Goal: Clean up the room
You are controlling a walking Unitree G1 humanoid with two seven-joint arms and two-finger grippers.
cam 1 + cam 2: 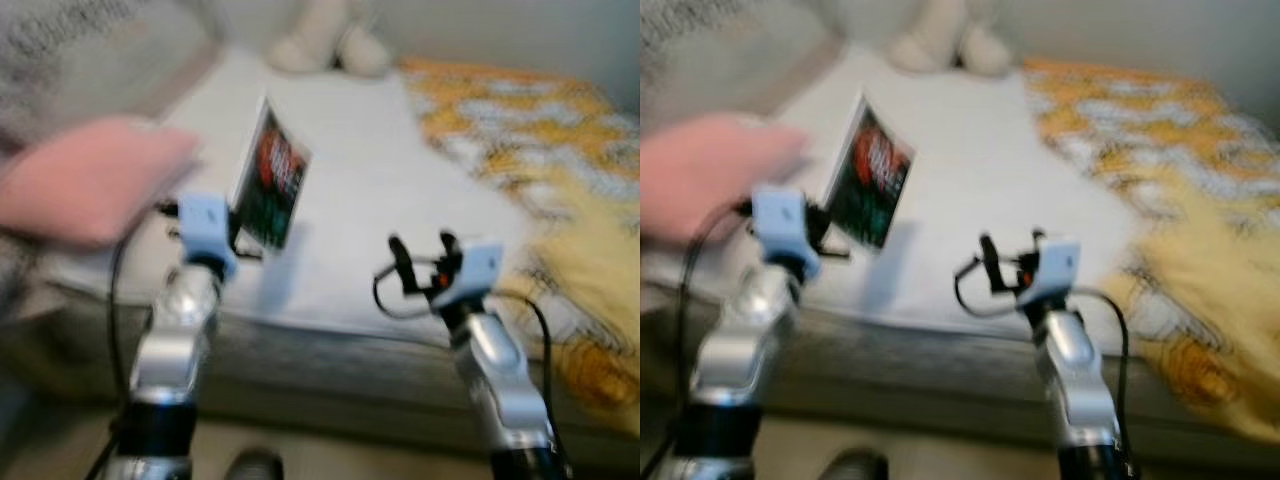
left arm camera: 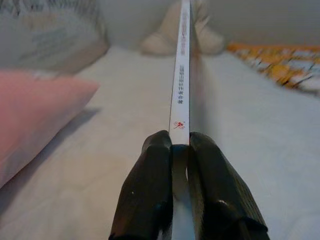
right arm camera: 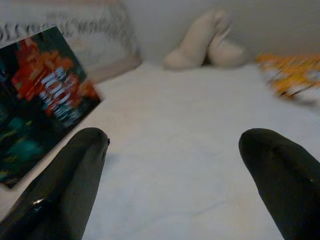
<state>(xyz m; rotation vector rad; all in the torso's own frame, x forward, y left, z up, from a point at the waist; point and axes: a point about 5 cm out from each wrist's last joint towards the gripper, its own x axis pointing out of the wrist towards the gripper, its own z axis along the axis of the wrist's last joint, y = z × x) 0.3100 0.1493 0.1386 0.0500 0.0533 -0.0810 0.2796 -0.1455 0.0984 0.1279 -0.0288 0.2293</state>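
A book [image 1: 270, 175] is clamped upright by the left gripper [image 2: 180, 145] over the bed [image 1: 380, 190]; the right gripper [image 3: 172, 155] is held apart nearby.

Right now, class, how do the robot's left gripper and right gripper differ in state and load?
The left gripper is shut on a thin book, held up on edge above the bed; the right gripper is open and holds nothing. The left sits nearer the pink pillow. Both reach out over the white sheet.
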